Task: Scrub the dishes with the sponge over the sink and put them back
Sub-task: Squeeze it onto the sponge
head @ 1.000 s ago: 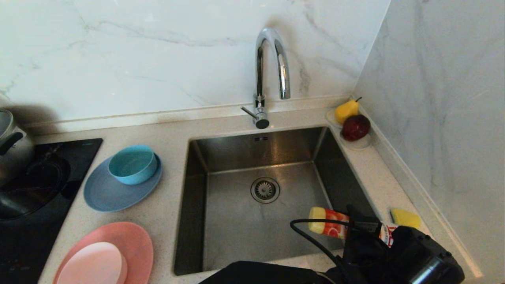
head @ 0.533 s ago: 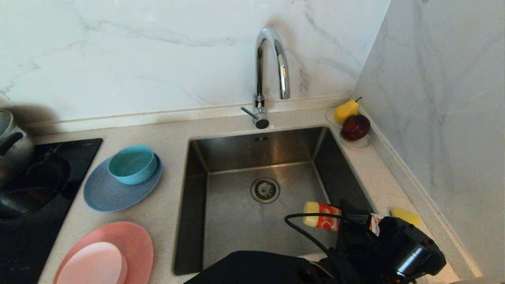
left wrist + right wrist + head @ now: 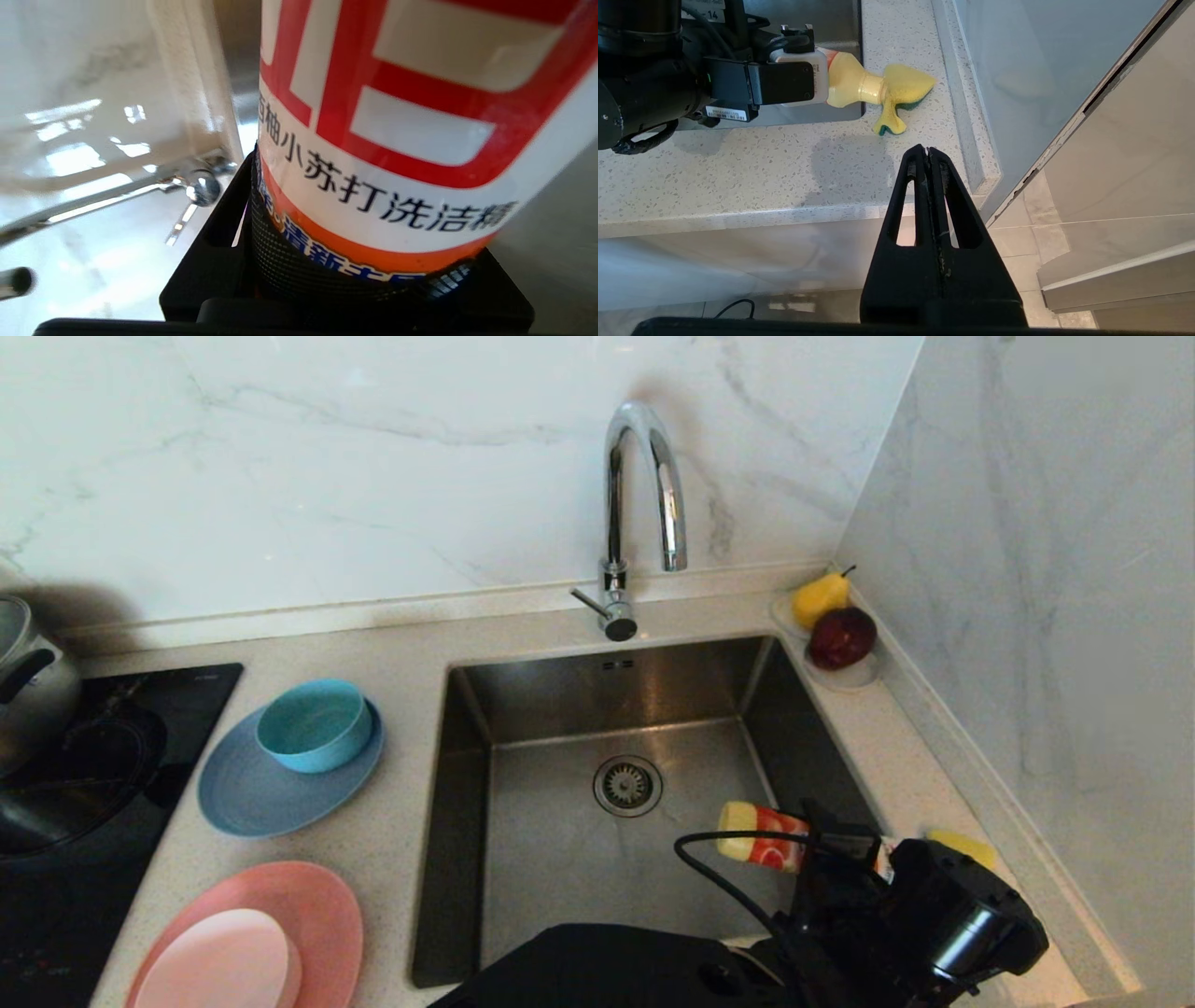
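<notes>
Left gripper (image 3: pixel 845 859) at 5 o'clock, clamped on red-white-orange plastic detergent bottle (image 3: pixel 761 835), tipped over steel sink (image 3: pixel 597 821), nozzle at bent yellow-green foam sponge (image 3: pixel 901 91) on speckled counter. Right gripper (image 3: pixel 928 154) pressed closed, parked above counter edge.

Counting the things around the sink

Left of the pincer (image 3: pixel 845 859): three plates, one blue (image 3: pixel 245 791), one big pink (image 3: pixel 313 910), one small pink (image 3: pixel 215 961); one bowl (image 3: pixel 313 725); one pot (image 3: pixel 28 681). Beyond it: one sink (image 3: pixel 560 859), one tap (image 3: pixel 639 504), one pear (image 3: pixel 820 597), one apple (image 3: pixel 842 637). Inside it: one soap bottle (image 3: pixel 758 835). Right beside it: one sponge (image 3: pixel 962 847).
</notes>
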Motion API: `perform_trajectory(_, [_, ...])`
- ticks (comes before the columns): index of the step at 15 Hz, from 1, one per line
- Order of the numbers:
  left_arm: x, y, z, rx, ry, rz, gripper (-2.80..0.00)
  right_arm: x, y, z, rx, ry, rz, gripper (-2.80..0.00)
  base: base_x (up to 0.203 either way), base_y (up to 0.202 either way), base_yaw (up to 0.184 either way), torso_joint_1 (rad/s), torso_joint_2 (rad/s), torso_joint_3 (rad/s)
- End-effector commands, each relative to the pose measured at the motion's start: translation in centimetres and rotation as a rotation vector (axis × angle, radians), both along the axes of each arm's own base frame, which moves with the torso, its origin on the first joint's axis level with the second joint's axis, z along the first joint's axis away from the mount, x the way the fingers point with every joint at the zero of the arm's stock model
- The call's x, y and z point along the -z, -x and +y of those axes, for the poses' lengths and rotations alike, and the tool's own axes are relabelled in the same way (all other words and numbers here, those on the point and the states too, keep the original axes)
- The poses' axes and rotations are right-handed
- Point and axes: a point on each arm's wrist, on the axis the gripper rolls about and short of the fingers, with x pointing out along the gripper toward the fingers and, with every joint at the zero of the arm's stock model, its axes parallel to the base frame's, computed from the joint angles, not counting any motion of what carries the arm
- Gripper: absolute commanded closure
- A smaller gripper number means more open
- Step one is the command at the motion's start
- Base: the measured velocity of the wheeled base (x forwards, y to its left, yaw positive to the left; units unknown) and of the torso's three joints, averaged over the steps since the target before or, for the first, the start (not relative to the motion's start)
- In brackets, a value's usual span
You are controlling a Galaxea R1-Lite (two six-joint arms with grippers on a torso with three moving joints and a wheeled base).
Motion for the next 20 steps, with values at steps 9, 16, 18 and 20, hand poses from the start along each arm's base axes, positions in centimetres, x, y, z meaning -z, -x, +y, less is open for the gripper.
perform_trajectory(9, [-1.3,-0.1,-0.3,0.026,-0.072,-0.074,0.00,0.0,0.0,0.0,0.000,0.000,0.000,0.00,0.000,0.000,0.000,0.000,0.00,0.000])
perform_trajectory(16, [-1.2,-0.1,-0.3,0.034,-0.122,-0.080,0.00,0.0,0.0,0.0,0.000,0.000,0.000,0.00,0.000,0.000,0.000,0.000,0.00,0.000])
perform_trajectory(18, [-1.1,-0.1,-0.3,0.034,-0.122,-0.080,0.00,0.0,0.0,0.0,0.000,0.000,0.000,0.00,0.000,0.000,0.000,0.000,0.00,0.000])
perform_trajectory(20, [-1.3,0.0,-0.3,0.034,-0.117,-0.081,0.00,0.0,0.0,0.0,0.000,0.000,0.000,0.00,0.000,0.000,0.000,0.000,0.00,0.000])
